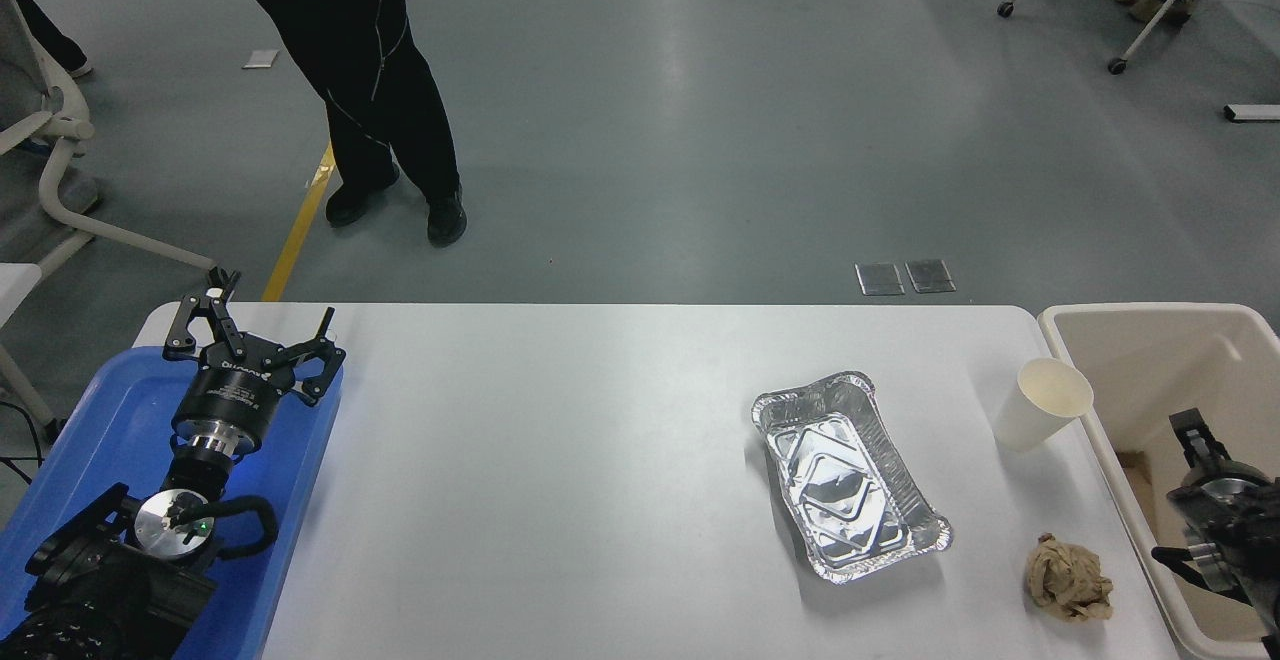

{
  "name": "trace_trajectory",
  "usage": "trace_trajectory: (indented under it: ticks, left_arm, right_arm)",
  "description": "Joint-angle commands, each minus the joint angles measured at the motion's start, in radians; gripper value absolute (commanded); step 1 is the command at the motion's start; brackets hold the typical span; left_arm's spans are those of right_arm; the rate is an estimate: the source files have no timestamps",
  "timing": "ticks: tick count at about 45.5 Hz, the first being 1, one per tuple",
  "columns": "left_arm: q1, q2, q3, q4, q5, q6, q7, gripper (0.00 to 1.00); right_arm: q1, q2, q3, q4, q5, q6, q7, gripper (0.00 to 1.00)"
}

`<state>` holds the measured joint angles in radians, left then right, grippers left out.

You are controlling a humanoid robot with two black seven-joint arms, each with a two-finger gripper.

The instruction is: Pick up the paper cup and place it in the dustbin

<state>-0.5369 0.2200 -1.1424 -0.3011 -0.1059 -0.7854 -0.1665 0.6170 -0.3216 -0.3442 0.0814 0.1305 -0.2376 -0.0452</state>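
The white paper cup stands upright on the white table near its right edge, open mouth up, nothing holding it. The cream-beige dustbin sits just right of the table, its rim close beside the cup. My right gripper hangs over the inside of the dustbin at the right edge, to the right of and nearer than the cup; it is partly cut off by the frame. My left gripper is open and empty, parked over the blue tray at the lower left.
A silver foil tray lies left of the cup. A crumpled brown paper ball lies near the table's front right. A person stands on the floor beyond the table's far left; an office chair is at the left.
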Motion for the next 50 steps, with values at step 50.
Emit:
trace_trajectory:
  ticks: [50]
  left_arm:
    - [-0.002, -0.001, -0.003, 0.000, 0.000, 0.000, 0.001, 0.99]
  right_arm:
    - [0.047, -0.057, -0.096, 0.018, -0.020, 0.032, 0.001, 1.00]
